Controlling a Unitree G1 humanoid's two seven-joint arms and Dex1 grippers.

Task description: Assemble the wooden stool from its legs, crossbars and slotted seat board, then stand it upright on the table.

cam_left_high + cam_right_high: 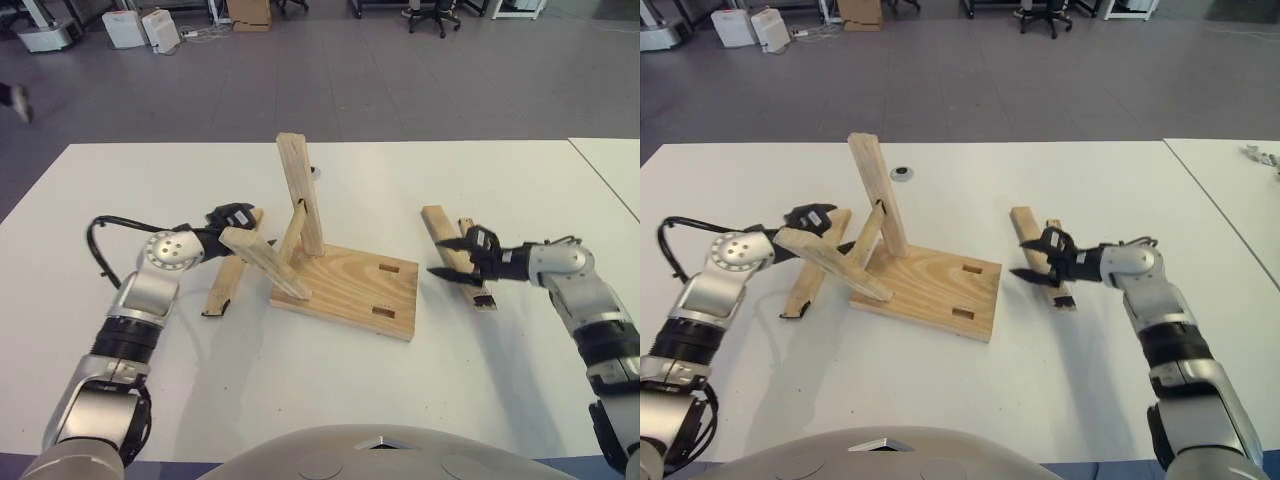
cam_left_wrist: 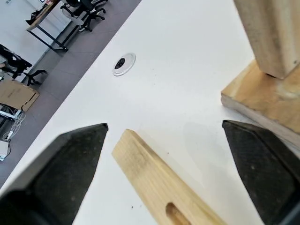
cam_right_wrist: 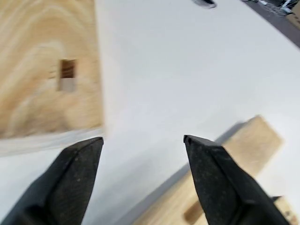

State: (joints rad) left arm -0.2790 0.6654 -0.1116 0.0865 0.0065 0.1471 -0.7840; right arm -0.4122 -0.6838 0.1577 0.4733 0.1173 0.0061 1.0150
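Your right gripper is released: the two fingers are partly open and hold nothing. It hangs low above the table, over the loose wooden pieces that lie to the right of the seat board. In the right wrist view the wood is under one finger only, not between both. I judge that the step in hand is to turn the seat board with its two legs. For this, first bring the gripper sideways until the board's edge is in the middle of the opening. Then turn the wrist so that the fingers cross its narrow side, and only after that go down and close. Two pieces lie close together by the gripper, so take care to catch neither.

Your left gripper is also released, wide and empty. Between its fingers a loose leg with a slot lies flat on the table, and neither finger touches it as far as I can see. This leg is near the left edge of the seat board.

On the board one upright leg stands. A leaning leg tilts outward from the near left corner, with a crossbar between them. Two slots on the right half are open, so the stool seems less than half done.
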